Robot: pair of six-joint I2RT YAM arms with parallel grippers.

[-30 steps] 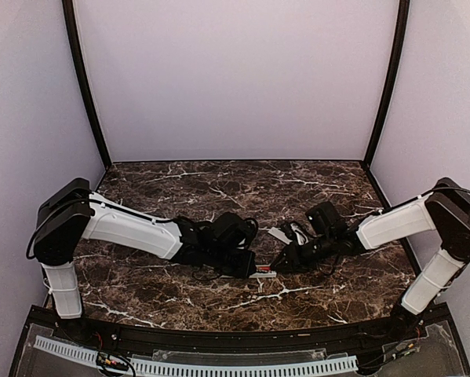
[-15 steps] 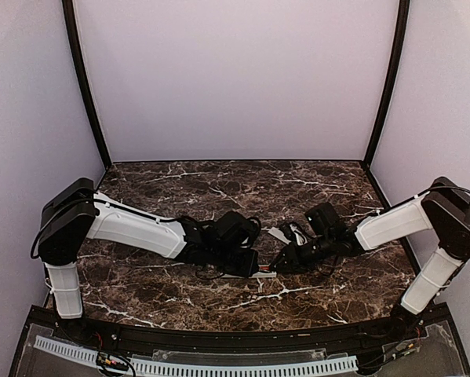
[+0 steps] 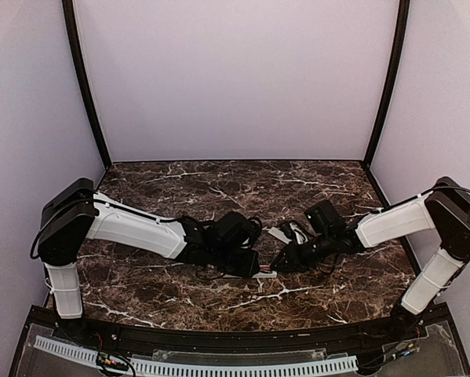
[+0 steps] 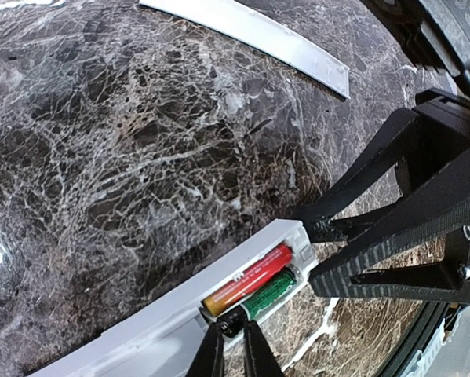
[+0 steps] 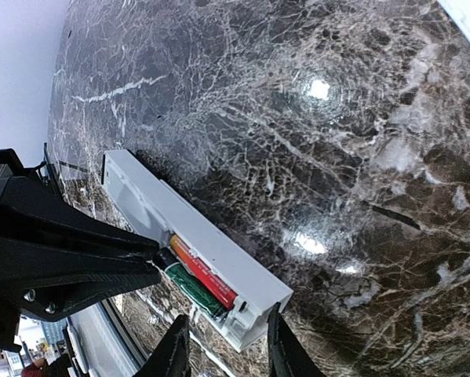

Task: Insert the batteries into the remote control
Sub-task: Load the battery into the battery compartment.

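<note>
The white remote control (image 4: pixel 132 342) lies on the marble table with its battery bay open upward. It also shows in the right wrist view (image 5: pixel 183 212) and in the top view (image 3: pixel 266 274). A red battery (image 4: pixel 250 276) lies flat in the far slot, and a green-wrapped battery (image 4: pixel 275 292) lies in the near slot. My left gripper (image 4: pixel 233 349) is shut, its tips against the dark end of the green battery. My right gripper (image 5: pixel 225 345) straddles the remote's end by the bay, with a finger on each side of it.
A thin flat white strip (image 4: pixel 254 35) lies on the table beyond the remote, and shows in the top view (image 3: pixel 280 233) by the right wrist. The two grippers (image 3: pixel 250 269) (image 3: pixel 282 267) face each other closely over the remote. The table's front edge is in front of them.
My left gripper has edged slightly right toward the remote's open bay. The right arm has barely moved.
</note>
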